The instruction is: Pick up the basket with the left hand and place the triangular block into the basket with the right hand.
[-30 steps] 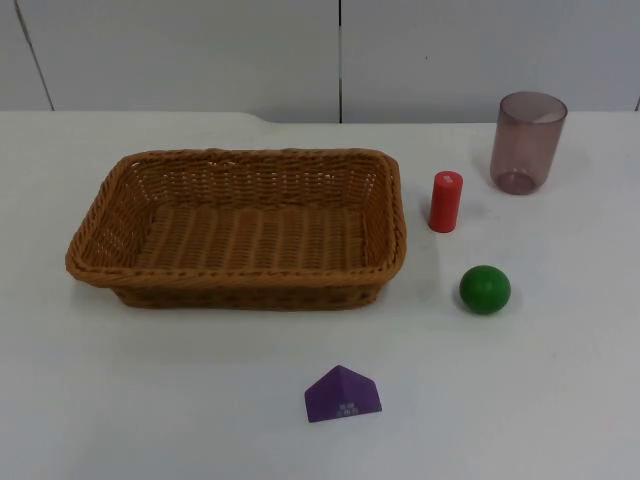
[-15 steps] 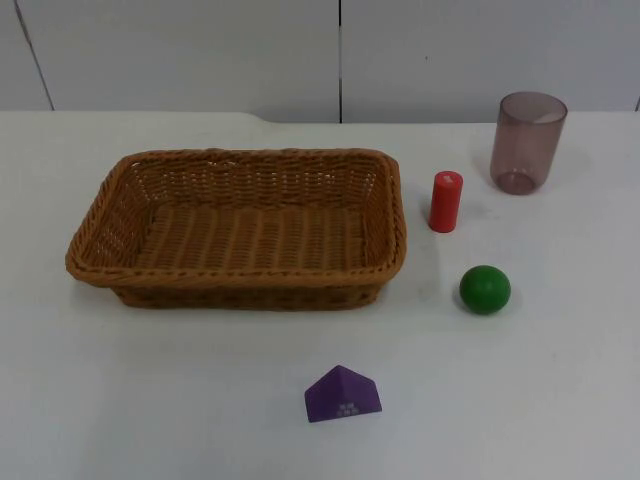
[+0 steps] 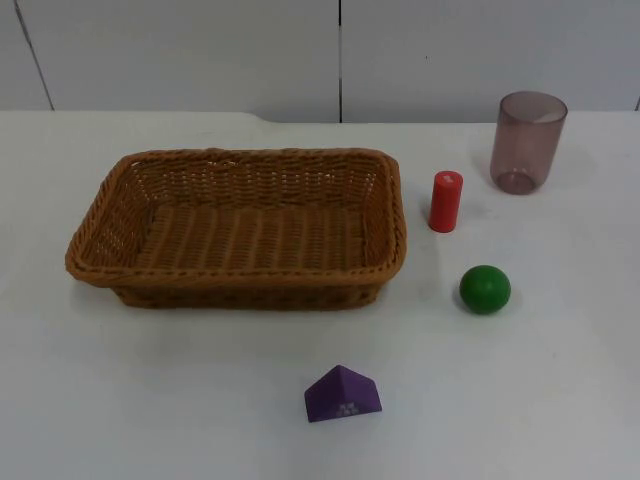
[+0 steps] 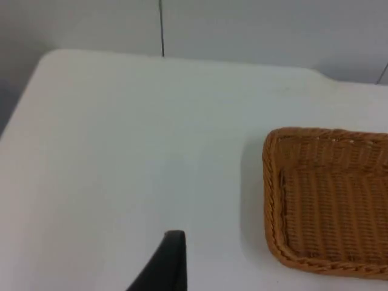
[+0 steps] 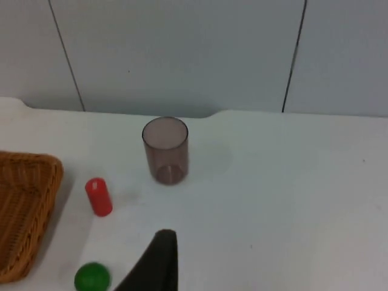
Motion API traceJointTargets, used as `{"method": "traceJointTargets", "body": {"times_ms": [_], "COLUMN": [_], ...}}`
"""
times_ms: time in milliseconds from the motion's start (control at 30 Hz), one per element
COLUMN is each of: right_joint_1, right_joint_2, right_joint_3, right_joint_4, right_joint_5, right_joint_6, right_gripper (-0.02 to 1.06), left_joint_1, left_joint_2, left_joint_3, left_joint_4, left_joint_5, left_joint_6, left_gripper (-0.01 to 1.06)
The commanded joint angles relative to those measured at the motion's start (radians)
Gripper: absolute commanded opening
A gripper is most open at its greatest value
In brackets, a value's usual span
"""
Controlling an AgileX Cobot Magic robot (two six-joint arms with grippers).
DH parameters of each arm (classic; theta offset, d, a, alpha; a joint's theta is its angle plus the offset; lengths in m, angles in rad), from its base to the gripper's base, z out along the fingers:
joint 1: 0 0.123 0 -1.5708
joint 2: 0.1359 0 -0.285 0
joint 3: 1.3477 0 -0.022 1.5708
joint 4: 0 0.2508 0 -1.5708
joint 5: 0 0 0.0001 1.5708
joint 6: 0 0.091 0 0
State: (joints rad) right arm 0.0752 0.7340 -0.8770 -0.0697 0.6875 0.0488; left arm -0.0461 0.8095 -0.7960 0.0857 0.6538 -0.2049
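Wicker, brown and rectangular, the basket (image 3: pixel 240 228) sits flat on the white table (image 3: pixel 120 400) left of centre, with nothing in it; its short end also appears in the left wrist view (image 4: pixel 327 200). Nearer the front edge, well apart from the basket, lies the purple triangular block (image 3: pixel 342 394), resting on one flat face. To the basket's right stand a red cylinder (image 3: pixel 445 201), a green ball (image 3: pixel 485 289) and, nearest the wall, a tinted plastic cup (image 3: pixel 527 141). Neither task step has begun, by the look of it. Each arm hangs above its own end of the table; whether the left gripper (image 4: pixel 163 267) and right gripper (image 5: pixel 154 264) are spread or closed I cannot tell. Next, the left arm needs to reach the basket's rim and grip it.
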Motion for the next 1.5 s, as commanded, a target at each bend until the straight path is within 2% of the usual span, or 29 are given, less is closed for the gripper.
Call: {"method": "traceJointTargets", "body": {"times_ms": [0,333,500,600,933,1100,1200,1300,1367,1467], "right_joint_1": [0.005,0.005,0.005,0.005,0.005,0.005,0.005,0.005,0.005,0.005], "right_joint_2": [0.054,0.219,0.221,0.221,0.221,0.221,0.221,0.221,0.221,0.221], "right_joint_3": [-0.027,-0.107,-0.107,-0.107,-0.107,-0.107,-0.107,-0.107,-0.107,-0.107], "right_joint_4": [-0.006,0.015,0.015,0.015,0.015,0.011,0.011,0.011,0.011,0.011], "right_joint_5": [-0.041,-0.077,-0.087,-0.078,-0.078,-0.078,-0.078,-0.078,-0.078,-0.078], "right_joint_6": [-0.007,-0.012,-0.012,-0.012,-0.016,-0.016,-0.020,-0.020,-0.020,-0.020], "right_gripper": [1.05,1.05,1.05,1.05,1.05,1.05,1.05,1.05,1.05,1.05], "left_joint_1": [-0.005,-0.005,-0.005,-0.005,-0.005,-0.005,-0.005,-0.005,0.000,0.005], "left_joint_2": [0.060,0.313,0.392,0.483,0.742,0.871,0.949,1.031,1.083,1.133], "left_joint_3": [-0.034,-0.227,-0.253,-0.257,-0.259,-0.299,-0.335,-0.389,-0.431,-0.462], "left_joint_4": [-0.018,0.004,0.004,-0.006,-0.103,-0.114,-0.163,-0.324,-0.436,-0.496], "left_joint_5": [-0.024,-0.065,-0.105,-0.183,-0.271,-0.274,-0.266,-0.226,-0.194,-0.184], "left_joint_6": [-0.012,-0.010,-0.003,0.009,0.058,0.074,0.129,0.332,0.423,0.452], "left_gripper": [1.05,1.05,1.05,1.05,1.05,1.05,1.05,1.05,1.05,1.05]}}
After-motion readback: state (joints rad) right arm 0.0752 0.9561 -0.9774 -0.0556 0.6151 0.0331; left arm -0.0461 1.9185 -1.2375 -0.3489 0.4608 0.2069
